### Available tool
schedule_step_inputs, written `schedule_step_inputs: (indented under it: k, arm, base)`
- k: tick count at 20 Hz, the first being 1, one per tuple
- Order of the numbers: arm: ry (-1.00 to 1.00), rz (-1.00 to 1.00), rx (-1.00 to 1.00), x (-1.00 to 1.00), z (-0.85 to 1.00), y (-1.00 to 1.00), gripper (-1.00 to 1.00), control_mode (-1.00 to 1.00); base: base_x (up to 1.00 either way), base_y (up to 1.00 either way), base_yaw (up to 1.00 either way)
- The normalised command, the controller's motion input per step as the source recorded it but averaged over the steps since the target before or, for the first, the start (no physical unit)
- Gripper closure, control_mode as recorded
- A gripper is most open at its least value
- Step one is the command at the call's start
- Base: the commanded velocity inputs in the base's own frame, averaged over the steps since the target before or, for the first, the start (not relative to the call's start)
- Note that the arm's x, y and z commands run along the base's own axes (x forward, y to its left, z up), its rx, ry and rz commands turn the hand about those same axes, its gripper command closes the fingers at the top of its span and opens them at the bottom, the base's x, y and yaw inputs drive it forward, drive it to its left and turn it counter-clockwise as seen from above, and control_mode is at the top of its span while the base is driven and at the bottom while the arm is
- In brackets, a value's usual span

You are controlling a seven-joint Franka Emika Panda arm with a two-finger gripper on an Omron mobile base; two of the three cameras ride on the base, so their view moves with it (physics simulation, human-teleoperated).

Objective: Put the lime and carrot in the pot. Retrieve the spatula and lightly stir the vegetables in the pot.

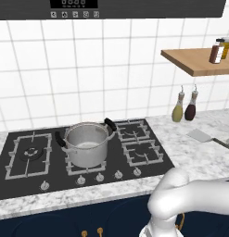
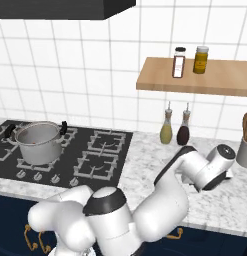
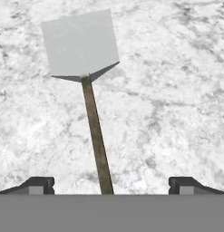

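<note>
The spatula (image 3: 81, 43) lies flat on the marble counter, a light-grey squarish blade on a thin dark handle (image 3: 97, 140). My gripper (image 3: 111, 186) hangs over it, open, and the handle runs down between the two fingertips without touching either. The spatula's blade (image 1: 199, 135) also appears to the right of the cooktop. The steel pot (image 1: 85, 143) with black side handles stands on the front middle burner, also seen as the pot (image 2: 39, 142) at the left. Lime and carrot cannot be made out; the pot's inside is too small to read.
Two bottles (image 1: 178, 111) (image 1: 190, 109) stand against the tiled wall behind the spatula. A wooden shelf (image 2: 195, 77) with jars hangs above the counter. A utensil holder (image 2: 244, 150) stands at the far right. The black cooktop (image 1: 143, 152) has free burners right of the pot.
</note>
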Motion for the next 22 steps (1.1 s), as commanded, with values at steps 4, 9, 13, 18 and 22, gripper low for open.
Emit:
schedule_step_inputs:
  k: [4, 9, 13, 18, 22]
  arm:
    - [-0.10, 0.00, 0.00, 0.01, -0.36, 0.11, -1.00, -1.00]
    - [0.01, 0.02, 0.00, 0.11, -0.07, -0.07, -1.00, -1.00]
    - [-0.01, 0.06, 0.00, 0.04, -0.18, -0.01, -1.00, -1.00]
    - [0.00, 0.10, 0.00, 0.19, -0.41, -0.06, -1.00, -1.00]
    - [0.00, 0.13, 0.00, 0.34, -0.47, -0.13, -1.00, -1.00]
  base:
    - [0.00, 0.00, 0.00]
    - [0.00, 0.00, 0.00]
    - [0.00, 0.00, 0.00]
    - [0.00, 0.00, 0.00]
    - [0.00, 0.00, 0.00]
